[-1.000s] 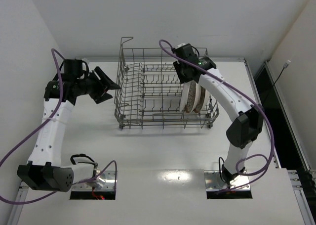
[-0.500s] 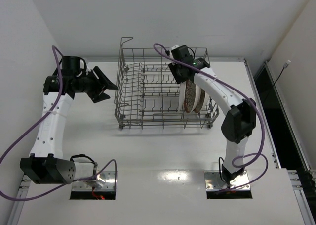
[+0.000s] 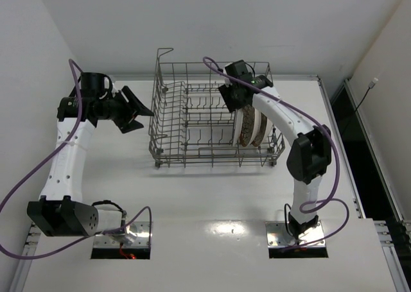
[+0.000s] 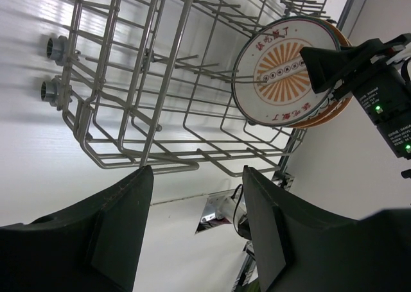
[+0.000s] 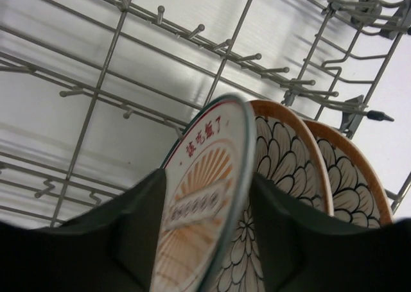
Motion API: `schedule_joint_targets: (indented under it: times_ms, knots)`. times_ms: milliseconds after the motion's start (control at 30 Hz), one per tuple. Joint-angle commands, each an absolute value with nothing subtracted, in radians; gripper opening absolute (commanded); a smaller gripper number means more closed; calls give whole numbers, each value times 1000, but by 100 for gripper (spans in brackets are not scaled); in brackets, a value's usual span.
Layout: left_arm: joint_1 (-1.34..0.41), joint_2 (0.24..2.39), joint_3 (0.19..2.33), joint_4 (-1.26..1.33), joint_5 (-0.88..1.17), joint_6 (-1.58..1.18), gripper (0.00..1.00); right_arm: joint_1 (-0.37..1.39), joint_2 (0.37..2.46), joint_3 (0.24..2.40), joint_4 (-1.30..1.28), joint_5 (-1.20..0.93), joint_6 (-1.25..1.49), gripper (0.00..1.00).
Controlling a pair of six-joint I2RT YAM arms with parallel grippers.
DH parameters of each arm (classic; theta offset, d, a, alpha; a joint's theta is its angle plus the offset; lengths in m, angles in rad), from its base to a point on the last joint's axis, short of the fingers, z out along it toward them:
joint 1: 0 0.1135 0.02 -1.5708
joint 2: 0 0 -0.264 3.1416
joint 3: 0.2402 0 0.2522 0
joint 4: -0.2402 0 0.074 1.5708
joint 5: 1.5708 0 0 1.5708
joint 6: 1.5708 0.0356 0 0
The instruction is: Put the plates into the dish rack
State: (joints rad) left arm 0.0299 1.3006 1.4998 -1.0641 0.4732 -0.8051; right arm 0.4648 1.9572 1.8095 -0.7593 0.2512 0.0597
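Now the white sunburst plate (image 4: pixel 282 74) stands in the dish rack (image 3: pixel 168 112), and it only needs a clean release.

It sits on edge at the rack's right end, just beside the two brown-rimmed plates (image 5: pixel 286 157). The right gripper (image 5: pixel 209 228) straddles its top rim, one finger on each side; they have slackened. It would be best to spread the fingers fully, then lift straight up out of the rack, so that neither finger drags the rim or tips the plate onto its neighbours. The left gripper (image 4: pixel 196 176) hangs outside the rack's left wall, jaws apart, holding nothing.
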Motion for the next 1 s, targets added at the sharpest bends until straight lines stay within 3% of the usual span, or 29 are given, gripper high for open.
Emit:
schedule_joint_targets:
  times_ms: [0,200,267,533,800,967]
  knots:
    - [41,1319,1493,-1029,494,-801,55,465,1908,1815,-770,261,109,53]
    - [41,1328,1493,-1011,494,-801,55,465,1884,1933,-915,311,161,90]
    - [41,1328,1493,-1011,494,-801,55,465,1875,1994,-954,311,186,96]
    - [51,1338,1483,-962,431,-810,55,474,1731,2112,-1037,88,264,100]
    - [51,1260,1418,-830,298,-784,55,462,1424,1811,-965,15,288,100]
    - [51,1172,1339,-735,106,-735,55,462,1243,1682,-988,15,279,100]
